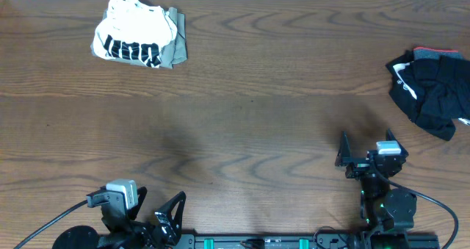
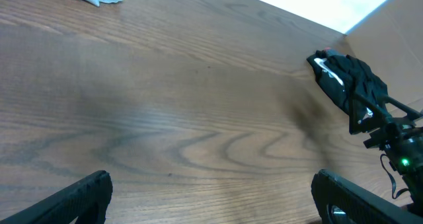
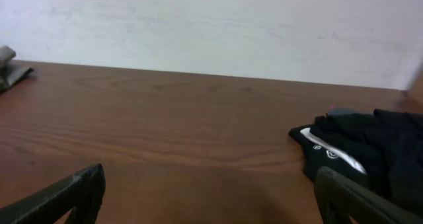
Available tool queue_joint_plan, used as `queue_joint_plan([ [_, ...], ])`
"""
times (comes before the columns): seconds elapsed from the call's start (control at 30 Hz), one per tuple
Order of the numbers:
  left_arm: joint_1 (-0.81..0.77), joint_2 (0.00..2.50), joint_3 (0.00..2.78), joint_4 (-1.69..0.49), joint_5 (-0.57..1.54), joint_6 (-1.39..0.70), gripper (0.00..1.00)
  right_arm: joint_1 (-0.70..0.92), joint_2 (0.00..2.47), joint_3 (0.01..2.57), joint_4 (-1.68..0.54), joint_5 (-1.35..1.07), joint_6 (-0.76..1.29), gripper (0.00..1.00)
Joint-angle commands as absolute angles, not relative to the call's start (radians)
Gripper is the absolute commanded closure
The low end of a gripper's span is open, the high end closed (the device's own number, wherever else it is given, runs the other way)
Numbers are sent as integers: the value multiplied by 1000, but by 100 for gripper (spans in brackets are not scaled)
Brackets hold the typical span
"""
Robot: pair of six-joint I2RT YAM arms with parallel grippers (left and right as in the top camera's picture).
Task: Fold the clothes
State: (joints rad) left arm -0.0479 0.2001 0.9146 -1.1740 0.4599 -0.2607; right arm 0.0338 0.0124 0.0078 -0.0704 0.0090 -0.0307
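Observation:
A folded white T-shirt with a black block-stripe print (image 1: 132, 37) lies on a folded blue-grey garment (image 1: 175, 49) at the table's far left. A crumpled black bundle (image 1: 432, 89) lies at the far right edge; it also shows in the left wrist view (image 2: 349, 84) and the right wrist view (image 3: 373, 150). My left gripper (image 1: 150, 212) is open and empty at the front left edge, over bare wood (image 2: 211, 197). My right gripper (image 1: 365, 148) is open and empty at the front right, short of the black bundle (image 3: 211, 197).
The brown wooden table (image 1: 242, 124) fills the view. A white wall (image 3: 211, 26) runs along the far edge. The arm bases and cables (image 1: 396, 212) sit along the front edge.

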Motion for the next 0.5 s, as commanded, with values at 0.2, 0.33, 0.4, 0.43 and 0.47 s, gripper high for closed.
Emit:
queue_joint_plan([
  [0.2,-52,196,915,-1172,453,-245,2,25,6,6,-75,-4,-15,1],
  [0.33,-52,196,915,-1172,453,-245,2,25,6,6,-75,-4,-15,1],
  [0.4,-52,196,915,-1172,453,-245,2,25,6,6,-75,-4,-15,1],
  [0.43,-52,196,915,-1172,453,-245,2,25,6,6,-75,-4,-15,1],
  [0.47,-52,196,915,-1172,453,-245,2,25,6,6,-75,-4,-15,1],
])
